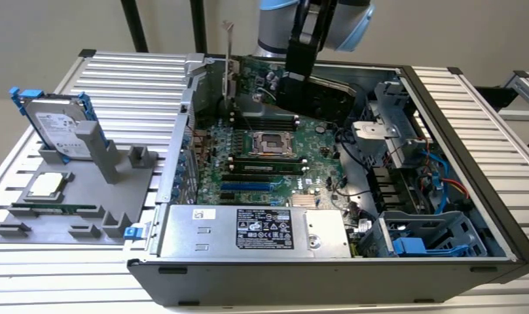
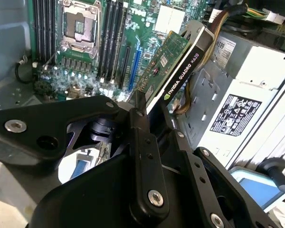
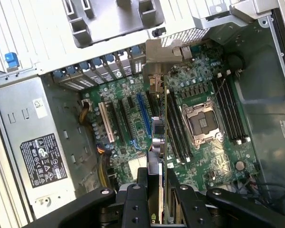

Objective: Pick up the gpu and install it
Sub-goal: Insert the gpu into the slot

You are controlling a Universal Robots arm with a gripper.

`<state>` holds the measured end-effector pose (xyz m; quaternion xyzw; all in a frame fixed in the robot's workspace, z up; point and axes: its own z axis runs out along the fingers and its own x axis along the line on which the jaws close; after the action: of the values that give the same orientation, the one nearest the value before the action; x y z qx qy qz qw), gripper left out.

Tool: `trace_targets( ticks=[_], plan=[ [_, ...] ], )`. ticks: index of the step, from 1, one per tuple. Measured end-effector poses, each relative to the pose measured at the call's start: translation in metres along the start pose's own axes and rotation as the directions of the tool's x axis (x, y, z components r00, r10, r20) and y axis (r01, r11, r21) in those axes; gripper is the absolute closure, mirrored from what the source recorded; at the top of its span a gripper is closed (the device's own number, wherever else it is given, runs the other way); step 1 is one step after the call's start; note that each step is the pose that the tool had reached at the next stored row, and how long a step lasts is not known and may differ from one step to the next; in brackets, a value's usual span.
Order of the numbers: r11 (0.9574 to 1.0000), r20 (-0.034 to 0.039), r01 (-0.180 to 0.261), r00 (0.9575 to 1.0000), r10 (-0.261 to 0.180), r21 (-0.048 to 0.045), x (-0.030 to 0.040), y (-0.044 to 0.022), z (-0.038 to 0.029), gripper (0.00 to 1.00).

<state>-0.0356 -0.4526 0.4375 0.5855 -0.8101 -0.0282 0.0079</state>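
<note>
Exterior view: the gripper reaches down into the open computer case and is clamped on the gpu. The card hangs over the motherboard on the far side of the empty processor socket, toward the back wall of the case. Its silver bracket stands upright, beyond the socket and toward the exterior view's left.

In the second wrist view the gripper is closed to the card's thickness, with black fingers pressing both faces. The gpu runs away from them at a tilt, green board on the side facing the processor socket and black cooler on the side away from it.

In the first wrist view the gpu appears edge-on, rising out of the gripper. It lies between the processor socket and the long blue slot, beside the memory slots. I cannot tell whether its lower edge touches the board.

The power supply sits at the near side of the socket in the exterior view. Outside the case, toward that view's left of the socket, a hard drive with blue rails stands in a grey holder.
</note>
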Motion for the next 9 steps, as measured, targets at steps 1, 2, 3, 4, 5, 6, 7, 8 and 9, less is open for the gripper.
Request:
trace_targets(
  ticks=[1,2,3,4,5,6,7,8,9],
  plan=[
    [1.0,-0.0004,0.006,1.0,-0.006,-0.0001,0.0,0.0,0.0,1.0],
    [0.9999,-0.0007,0.012,0.9999,-0.012,-0.0002,0.0,0.0,0.0,1.0],
    [0.9998,-0.001,0.018,0.9998,-0.018,-0.0004,0.0,0.0,0.0,1.0],
    [0.9997,-0.0013,0.024,0.9997,-0.024,-0.0005,0.0,0.0,-0.0001,1.0],
    [0.9996,-0.0017,0.03,0.9996,-0.03,-0.0006,0.0,0.0,-0.0001,1.0],
    [0.9994,-0.002,0.036,0.9994,-0.036,-0.0008,0.0,0.0,-0.0001,1.0],
    [0.9991,-0.0023,0.042,0.9991,-0.042,-0.0009,0.0,0.0,-0.0001,1.0],
    [0.9989,-0.0026,0.048,0.9989,-0.048,-0.0011,0.0,0.0,-0.0001,1.0],
    [0.9986,-0.0029,0.054,0.9986,-0.054,-0.0012,0.0,0.0,-0.0002,1.0]
  ],
)
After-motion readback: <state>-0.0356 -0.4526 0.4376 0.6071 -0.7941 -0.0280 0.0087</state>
